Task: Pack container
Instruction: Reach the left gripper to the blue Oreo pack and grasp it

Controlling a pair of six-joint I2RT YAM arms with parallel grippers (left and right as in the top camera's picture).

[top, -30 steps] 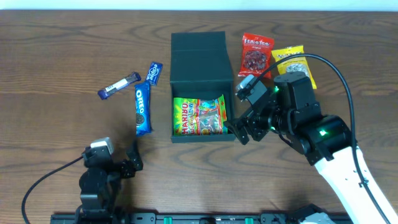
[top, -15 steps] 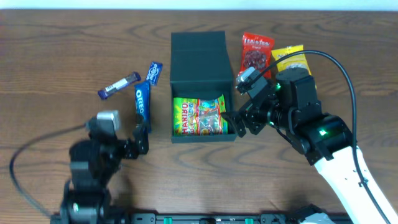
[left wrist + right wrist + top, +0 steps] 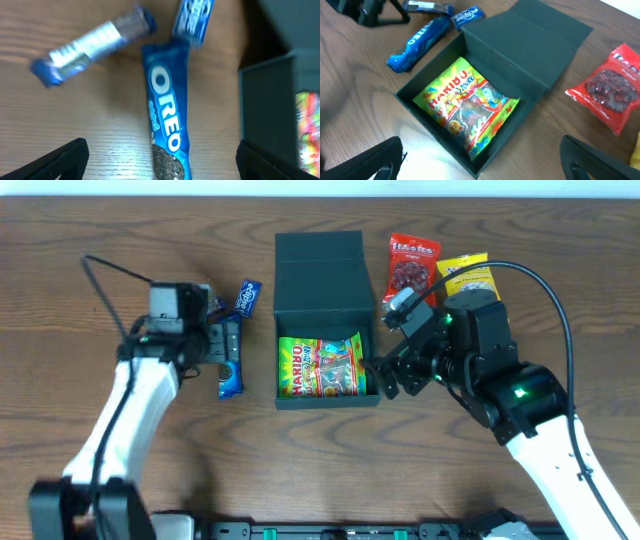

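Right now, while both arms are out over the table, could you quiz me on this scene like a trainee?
1. True or false: the container is empty.
2. Which packet lies beneath the left tool? A. the Oreo pack B. the red bag C. the yellow bag
3. Short answer: are the fingers of the right tool open or shut?

Key:
1. False: a Haribo bag lies inside it.
2. A.
3. Open: they stand wide apart, near the container's right wall.
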